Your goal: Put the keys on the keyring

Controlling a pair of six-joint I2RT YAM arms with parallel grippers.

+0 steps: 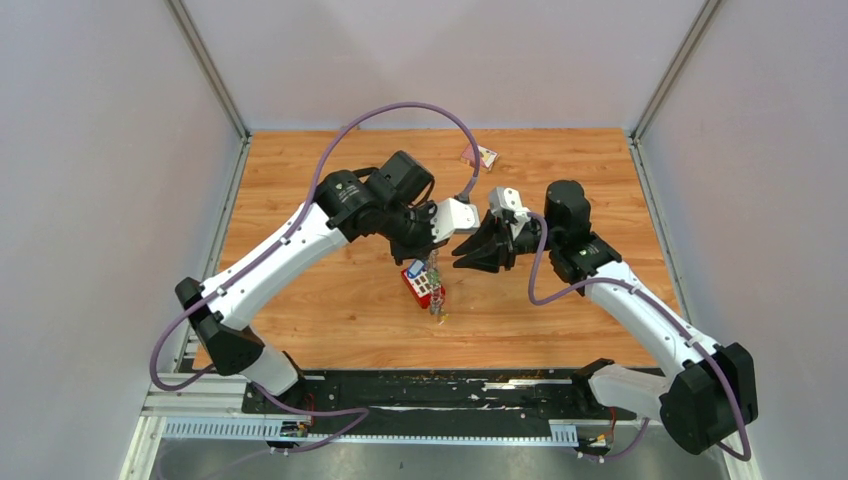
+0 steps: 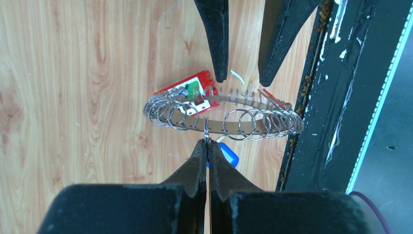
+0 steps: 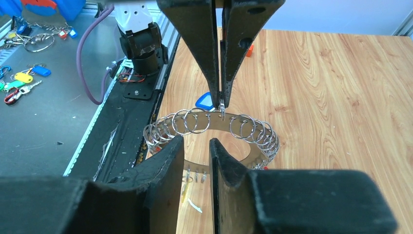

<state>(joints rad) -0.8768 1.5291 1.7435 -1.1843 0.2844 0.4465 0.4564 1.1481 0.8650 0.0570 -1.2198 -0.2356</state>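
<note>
— How many of each thing?
— 1 keyring point(image 2: 170, 114), 2 grippers and 1 red brick point(image 2: 170, 91). Of the keys I can make out blue, green, red and yellow tags, a green one seen against the brick. The small split rings strung round the keyring are too crowded to count.

— Which way does the keyring lie?
— It hangs clear of the counter point(image 2: 73, 97), with the brick below and behind it. Its open centre is tilted toward both wrist cameras, so it shows as a flattened oval. The long axis runs side to side in each wrist view.

— And against the jaws?
— The left gripper point(image 2: 205, 144) has its jaws pressed together on the rim nearest it, pinching 1 split ring, with a blue tag just beside them. The right gripper point(image 2: 242, 80) faces it from the opposite side. Its jaws stand narrowly apart and hold nothing. Their tips are a short gap away from the keyring.
</note>
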